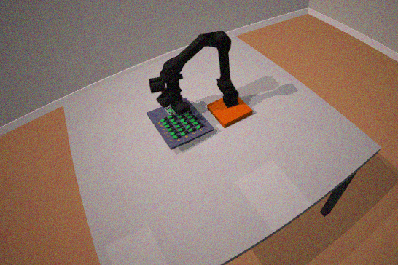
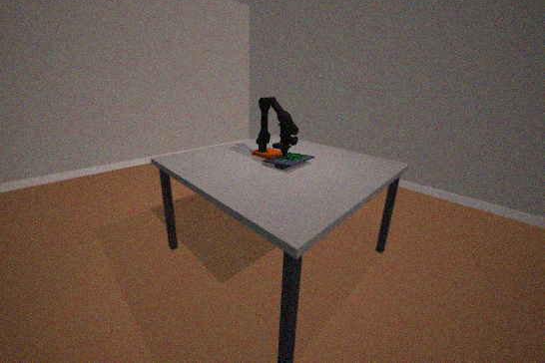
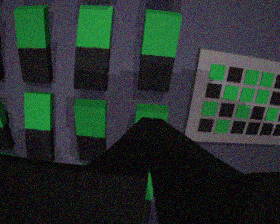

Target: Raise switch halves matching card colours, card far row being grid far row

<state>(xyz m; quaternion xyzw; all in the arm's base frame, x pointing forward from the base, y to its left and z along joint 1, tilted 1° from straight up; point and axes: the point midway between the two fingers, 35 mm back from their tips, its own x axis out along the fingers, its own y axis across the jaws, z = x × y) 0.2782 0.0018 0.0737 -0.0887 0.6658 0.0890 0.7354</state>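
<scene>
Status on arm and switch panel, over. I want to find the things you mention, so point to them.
Gripper (image 1: 181,113) (image 2: 284,155) (image 3: 149,128) shut, nothing held, low over the panel (image 1: 154,113) (image 2: 283,166) (image 3: 126,65). Card (image 3: 193,131) in wrist view, right of switches. Gripper hides part of nearest visible switch.
</scene>
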